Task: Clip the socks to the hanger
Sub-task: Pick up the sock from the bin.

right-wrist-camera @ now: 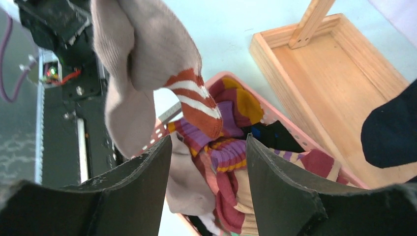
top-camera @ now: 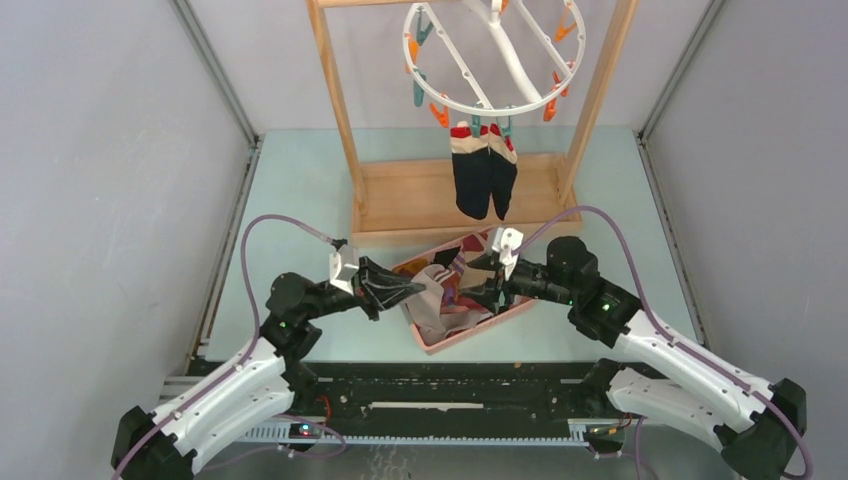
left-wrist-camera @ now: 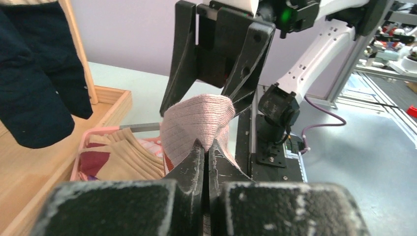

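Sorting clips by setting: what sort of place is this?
Probably a robotics lab cell: grey panels wall in the table, and the left arm and right arm are bolted at its near edge.

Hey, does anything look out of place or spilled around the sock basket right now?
Nothing spilled or damaged. The pink basket sits skewed to the wooden rack base, its socks heaped in a tangle. One pale pink sock hangs pinched in the left gripper.
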`<act>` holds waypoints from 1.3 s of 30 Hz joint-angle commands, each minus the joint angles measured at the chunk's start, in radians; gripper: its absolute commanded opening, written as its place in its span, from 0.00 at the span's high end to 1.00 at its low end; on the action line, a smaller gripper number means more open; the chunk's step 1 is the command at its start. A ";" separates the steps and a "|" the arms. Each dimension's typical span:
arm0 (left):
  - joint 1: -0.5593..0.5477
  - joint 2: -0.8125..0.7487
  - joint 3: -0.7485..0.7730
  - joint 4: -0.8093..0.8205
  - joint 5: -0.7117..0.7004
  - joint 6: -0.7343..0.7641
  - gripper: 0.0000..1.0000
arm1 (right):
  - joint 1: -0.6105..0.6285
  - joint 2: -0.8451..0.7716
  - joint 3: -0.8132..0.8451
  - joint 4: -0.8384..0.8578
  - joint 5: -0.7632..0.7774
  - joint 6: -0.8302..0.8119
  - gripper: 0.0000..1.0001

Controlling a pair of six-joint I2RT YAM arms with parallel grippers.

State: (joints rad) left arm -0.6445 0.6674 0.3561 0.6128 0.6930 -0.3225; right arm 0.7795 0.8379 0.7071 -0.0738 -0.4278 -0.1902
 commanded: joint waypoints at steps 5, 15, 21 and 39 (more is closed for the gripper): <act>0.005 0.013 0.049 -0.027 0.107 0.003 1.00 | 0.007 0.040 -0.024 0.123 -0.077 -0.240 0.34; 0.005 0.026 0.086 -0.061 0.125 0.025 1.00 | 0.032 0.124 -0.011 0.162 -0.133 -0.219 0.42; 0.006 0.016 0.087 -0.062 0.120 0.024 1.00 | 0.045 0.149 0.007 0.131 -0.154 -0.218 0.60; 0.010 -0.151 0.055 -0.216 -0.180 -0.040 0.18 | 0.085 -0.060 0.025 0.079 0.089 -0.838 1.00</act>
State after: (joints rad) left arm -0.6434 0.5686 0.3817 0.4309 0.6281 -0.3202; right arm 0.8516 0.7902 0.6865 0.0181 -0.3443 -0.7303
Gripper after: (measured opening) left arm 0.784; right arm 0.009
